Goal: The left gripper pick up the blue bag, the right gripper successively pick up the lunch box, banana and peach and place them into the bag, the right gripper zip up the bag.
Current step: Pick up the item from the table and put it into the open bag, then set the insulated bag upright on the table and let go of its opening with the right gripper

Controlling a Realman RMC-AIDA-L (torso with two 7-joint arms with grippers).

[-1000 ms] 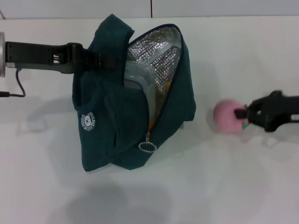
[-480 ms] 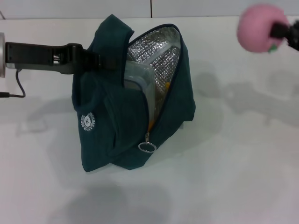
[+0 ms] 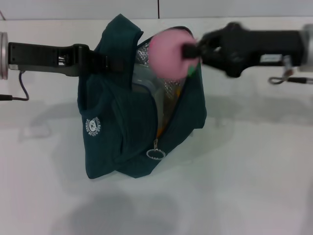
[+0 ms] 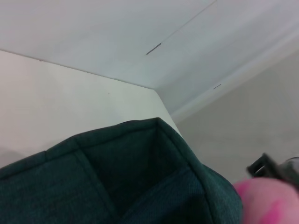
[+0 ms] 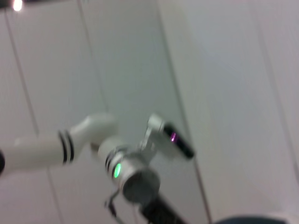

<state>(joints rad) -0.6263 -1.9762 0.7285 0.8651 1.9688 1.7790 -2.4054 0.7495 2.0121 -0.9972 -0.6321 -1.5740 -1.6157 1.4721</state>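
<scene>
Fingers of the right gripper [image 3: 191, 50] squeezed the peach [image 3: 169, 53] over the blue bag [image 3: 127, 122], which the left gripper [image 3: 105, 62] pinched open, so lowering it deep before letting go seemed best.

The blue bag's [image 3: 142, 122] mouth gaped toward 1 o'clock, partly filled by the lunch box [image 3: 145, 83]; the peach [image 3: 171, 53] blocked its upper rim. Open table [image 3: 254, 166] lay from 3 to 6 o'clock.

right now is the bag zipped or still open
Open: the blue bag gapes, foil lining showing, zipper ring low, peach held above by the right gripper.
</scene>
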